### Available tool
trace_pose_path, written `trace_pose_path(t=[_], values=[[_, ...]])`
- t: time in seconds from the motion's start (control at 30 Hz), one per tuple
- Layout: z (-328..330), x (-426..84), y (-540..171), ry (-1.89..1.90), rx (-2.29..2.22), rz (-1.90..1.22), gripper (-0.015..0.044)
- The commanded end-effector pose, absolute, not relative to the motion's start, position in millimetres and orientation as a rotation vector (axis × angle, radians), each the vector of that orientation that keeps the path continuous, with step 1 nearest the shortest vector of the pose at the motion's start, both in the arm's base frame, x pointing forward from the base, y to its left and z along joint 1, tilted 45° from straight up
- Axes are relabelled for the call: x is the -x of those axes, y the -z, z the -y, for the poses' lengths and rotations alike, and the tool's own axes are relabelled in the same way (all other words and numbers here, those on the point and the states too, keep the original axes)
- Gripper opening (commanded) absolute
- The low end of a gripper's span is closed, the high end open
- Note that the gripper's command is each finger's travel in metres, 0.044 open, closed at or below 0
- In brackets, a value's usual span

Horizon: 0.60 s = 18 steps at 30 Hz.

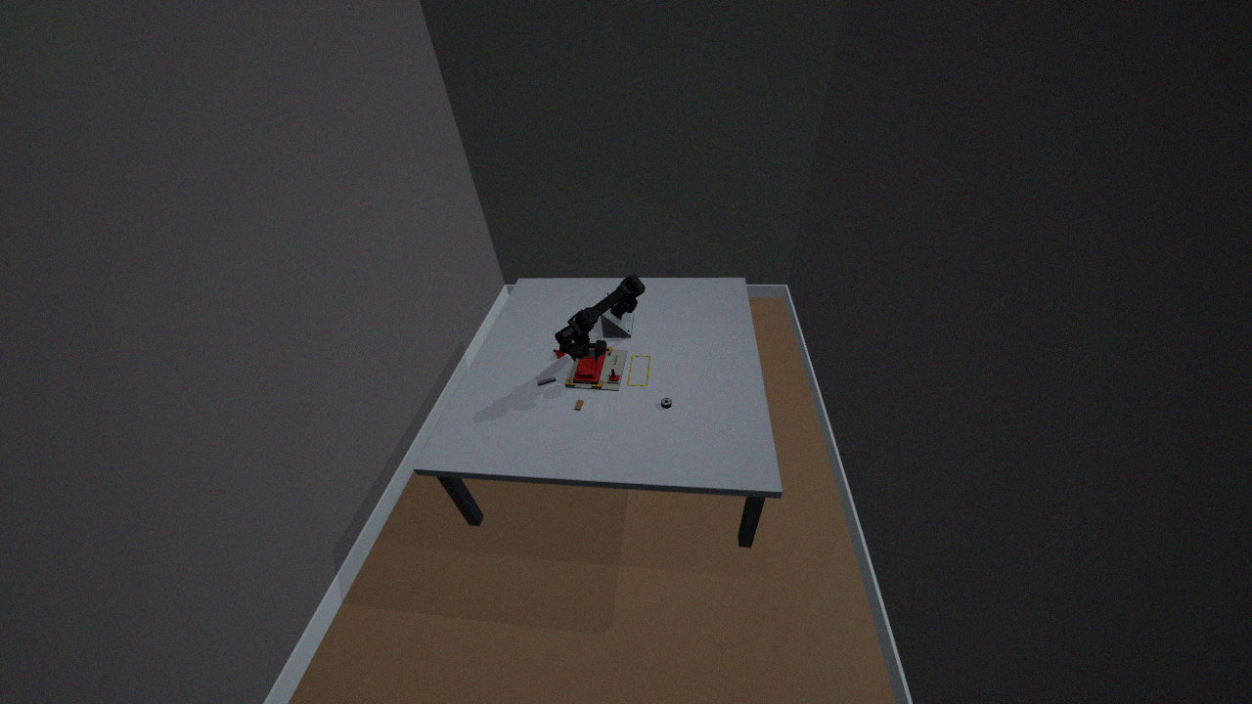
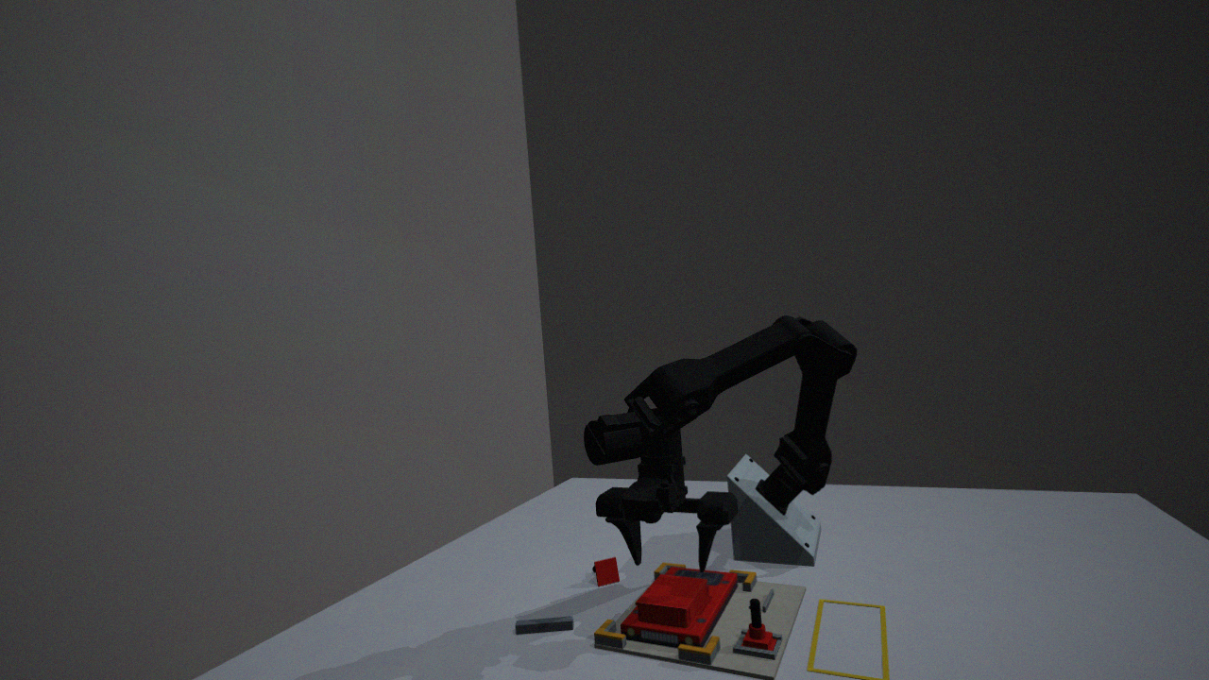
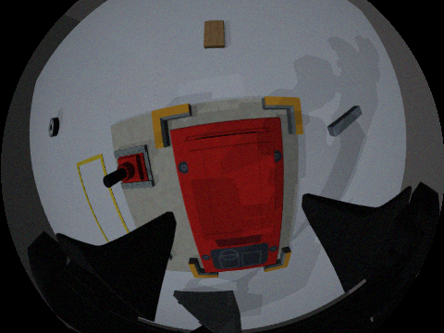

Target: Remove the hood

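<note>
The red toy car (image 1: 588,371) (image 2: 673,602) (image 3: 231,185) sits on the beige board between yellow corner brackets. Its far end shows a dark panel (image 2: 700,577) (image 3: 240,256) with no cover over it. A loose red plate (image 1: 558,354) (image 2: 606,571) with a small dark part, perhaps the hood, rests tilted on the table left of the car; it is hidden in the wrist view. My gripper (image 1: 585,357) (image 2: 670,567) (image 3: 240,211) is open and empty, low above the car's far end; touching cannot be told. The yellow marked area (image 1: 648,371) (image 2: 885,639) (image 3: 90,160) holds nothing.
The board (image 2: 788,600) (image 3: 134,131) also bears a red base with a black stick (image 2: 757,634) (image 3: 131,171). A grey bar (image 2: 543,625) (image 3: 344,121), a wooden block (image 1: 578,405) (image 3: 214,34) and a small wheel (image 1: 666,402) (image 3: 54,127) lie around it.
</note>
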<state>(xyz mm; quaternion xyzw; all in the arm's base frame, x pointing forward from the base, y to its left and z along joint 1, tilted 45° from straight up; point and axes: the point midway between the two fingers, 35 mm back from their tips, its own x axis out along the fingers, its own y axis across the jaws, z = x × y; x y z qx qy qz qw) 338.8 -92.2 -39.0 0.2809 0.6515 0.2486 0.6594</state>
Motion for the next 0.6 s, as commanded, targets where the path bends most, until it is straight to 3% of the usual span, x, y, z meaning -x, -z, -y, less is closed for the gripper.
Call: trace_pose_path(t=[0.0, 0.57], values=[[88.8, -338.0, 42.1, -0.562, -0.644, -1.476, 0.044], [80.5, -338.2, 50.3, -0.562, -0.644, -1.476, 0.044]])
